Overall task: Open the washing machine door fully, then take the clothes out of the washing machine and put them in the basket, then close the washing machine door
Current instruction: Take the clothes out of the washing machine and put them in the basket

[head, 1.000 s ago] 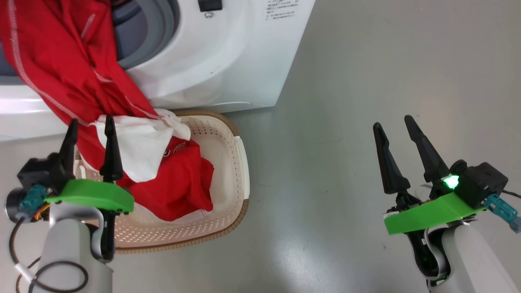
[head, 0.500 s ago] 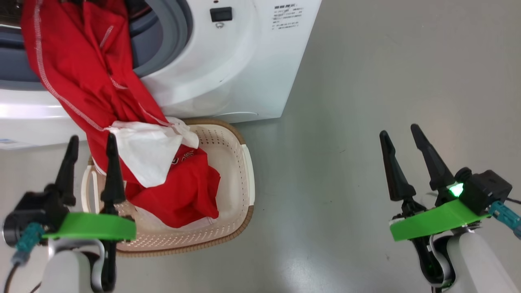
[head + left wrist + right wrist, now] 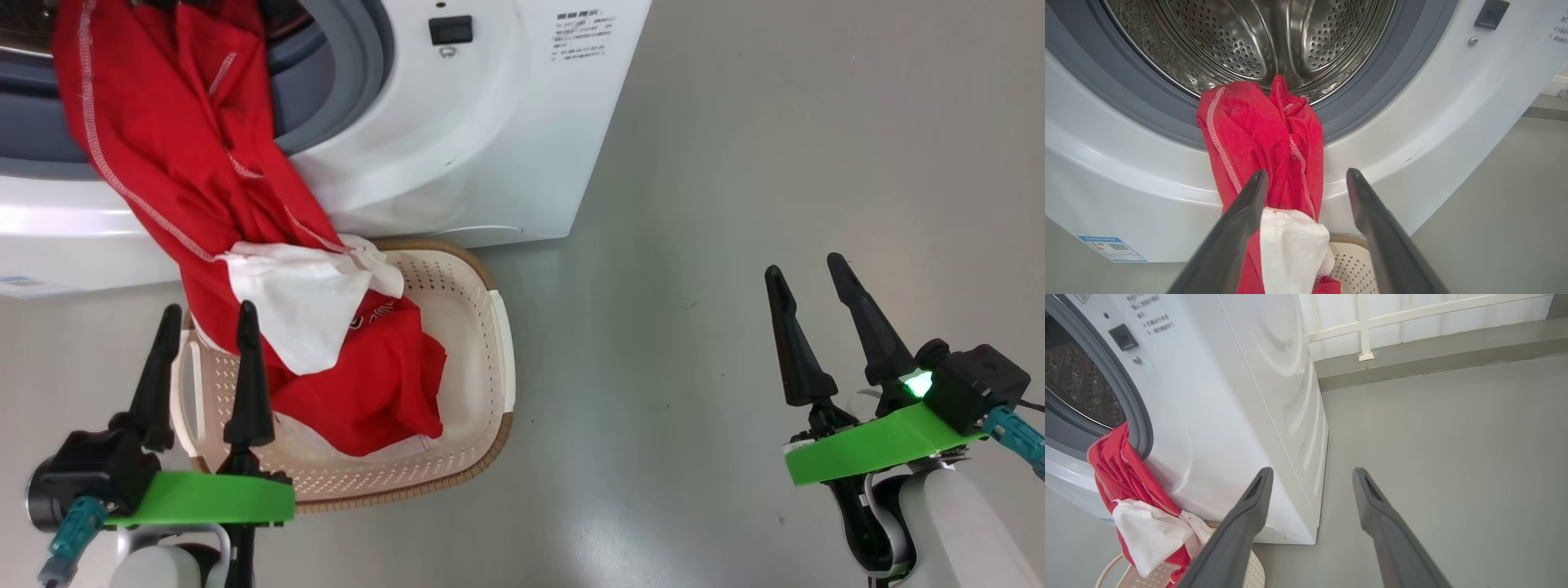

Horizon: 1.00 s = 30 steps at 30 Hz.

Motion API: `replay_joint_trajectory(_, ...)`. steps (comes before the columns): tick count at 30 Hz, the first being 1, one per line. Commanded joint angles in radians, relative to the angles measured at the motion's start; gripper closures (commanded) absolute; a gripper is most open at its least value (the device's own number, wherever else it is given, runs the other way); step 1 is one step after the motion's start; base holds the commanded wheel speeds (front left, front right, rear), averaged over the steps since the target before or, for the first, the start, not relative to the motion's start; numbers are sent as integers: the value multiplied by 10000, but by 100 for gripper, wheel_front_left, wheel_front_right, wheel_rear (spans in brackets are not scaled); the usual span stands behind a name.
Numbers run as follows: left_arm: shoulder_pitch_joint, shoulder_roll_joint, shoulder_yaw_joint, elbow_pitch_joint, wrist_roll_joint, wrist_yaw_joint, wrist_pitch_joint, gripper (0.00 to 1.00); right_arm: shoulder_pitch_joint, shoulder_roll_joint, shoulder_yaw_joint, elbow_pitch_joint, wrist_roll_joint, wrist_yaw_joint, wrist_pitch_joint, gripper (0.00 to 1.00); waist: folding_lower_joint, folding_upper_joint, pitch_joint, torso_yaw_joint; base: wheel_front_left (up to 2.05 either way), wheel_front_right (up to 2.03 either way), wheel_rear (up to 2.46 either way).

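Red clothes [image 3: 196,188] with white stitching and a white panel hang from the washing machine [image 3: 457,147] mouth over its grey seal down into the cream basket [image 3: 482,343] on the floor. The steel drum [image 3: 1257,41] behind them looks bare; the same clothes [image 3: 1265,134] drape over the seal's lower edge. The washing machine door is out of view. My left gripper [image 3: 206,310] stands open above the basket's near left corner, short of the cloth and holding nothing. Far right over the floor, my right gripper [image 3: 804,269] is open and holds nothing.
Grey floor [image 3: 735,163] spreads to the right of the machine. A white wall base with a rail [image 3: 1412,326] runs behind it. A small blue label [image 3: 1110,248] sits low on the machine's front.
The head view has shifted, so the machine and basket sit lower in it. My left gripper has drawn back from the hanging cloth towards the basket's near edge. The right gripper stays put.
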Motion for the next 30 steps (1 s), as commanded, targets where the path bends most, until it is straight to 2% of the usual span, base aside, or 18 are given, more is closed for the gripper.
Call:
replay_joint_trajectory(1,53,247,234,-321,-14,96,-51,0,213,-48,176,-241,-25,73,-65,0,0,0,15,19,0,0,0)
replay_joint_trajectory(7,-576,247,206,-444,64,47,-51,0,174,-59,105,-278,-39,73,-65,0,0,0,121,112,0,0,0)
replay_joint_trajectory(13,-2224,257,432,375,459,-125,-51,0,-12,-69,117,-302,-59,73,-65,0,0,0,415,146,0,0,0)
replay_joint_trajectory(18,-3999,544,486,2173,686,-226,-51,0,-182,-77,148,-310,-63,73,-65,0,0,0,624,59,0,0,0)
replay_joint_trajectory(25,-6506,1265,429,6155,459,-332,107,0,-224,-11,216,-298,-53,73,-65,0,0,0,771,-202,0,0,0)
replay_joint_trajectory(30,-7967,1745,245,7825,504,-362,313,0,-245,52,226,-316,-45,73,-65,0,0,0,868,-324,0,0,0)
